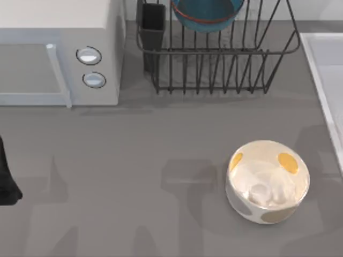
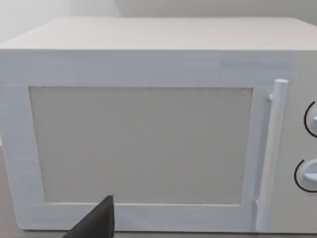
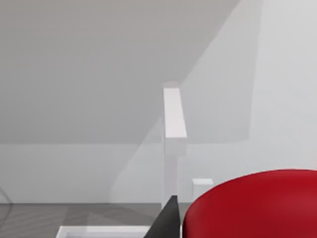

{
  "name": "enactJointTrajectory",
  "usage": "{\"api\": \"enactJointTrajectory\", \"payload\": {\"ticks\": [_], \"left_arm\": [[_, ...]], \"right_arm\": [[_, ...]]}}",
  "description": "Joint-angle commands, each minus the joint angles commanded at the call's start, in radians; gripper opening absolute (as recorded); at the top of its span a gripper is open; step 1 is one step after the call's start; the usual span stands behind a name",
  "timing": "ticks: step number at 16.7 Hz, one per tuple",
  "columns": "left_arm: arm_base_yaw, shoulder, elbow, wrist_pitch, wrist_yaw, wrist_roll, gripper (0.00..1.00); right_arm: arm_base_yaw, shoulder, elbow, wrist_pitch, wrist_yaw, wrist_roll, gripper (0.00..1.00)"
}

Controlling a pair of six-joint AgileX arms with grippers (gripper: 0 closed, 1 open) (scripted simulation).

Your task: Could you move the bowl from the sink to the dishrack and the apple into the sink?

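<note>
The apple (image 3: 252,206) sits right up against the right wrist camera, a big red curve with 1 dark finger (image 3: 166,223) of the right gripper beside it, so I'd say that gripper is clamped on the apple and carrying it. Past it there's a pale raised rim and a white post, which I take to be the sink's edge and tap, so the apple looks near the sink (image 1: 324,80) but I can't tell if it's over the basin or short of it. That's the relation the next move hangs on: sink lies ahead of and below the held fruit, at the bench's right edge, so the right arm is the one for it, by my guess a short carry then let go. The bowl (image 1: 206,16) is already up in the dishrack (image 1: 214,59) at the bench's back edge, beside the black cup (image 1: 153,35), so half the job looks done. The spotted white bowl (image 1: 268,182) sits toward the front right, well apart from the rack. The left arm (image 1: 6,179) is parked at the left edge, facing the microwave (image 2: 148,129); 1 dark fingertip (image 2: 96,223) shows, and I can't tell if that gripper is spread or closed.
</note>
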Motion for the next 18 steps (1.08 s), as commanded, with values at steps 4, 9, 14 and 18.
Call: {"api": "enactJointTrajectory", "payload": {"ticks": [4,9,14,18], "left_arm": [[0.000,0.000,0.000,0.000,0.000,0.000,1.00],[0.000,0.000,0.000,0.000,0.000,0.000,1.00],[0.000,0.000,0.000,0.000,0.000,0.000,1.00],[0.000,0.000,0.000,0.000,0.000,0.000,1.00]], "right_arm": [[0.001,0.041,0.000,0.035,0.003,0.002,0.00],[-0.005,0.273,-0.026,0.287,-0.003,0.002,0.00],[-0.005,0.549,-0.072,0.623,0.001,0.000,0.00],[-0.002,0.697,-0.102,0.800,0.008,-0.003,0.00]]}}
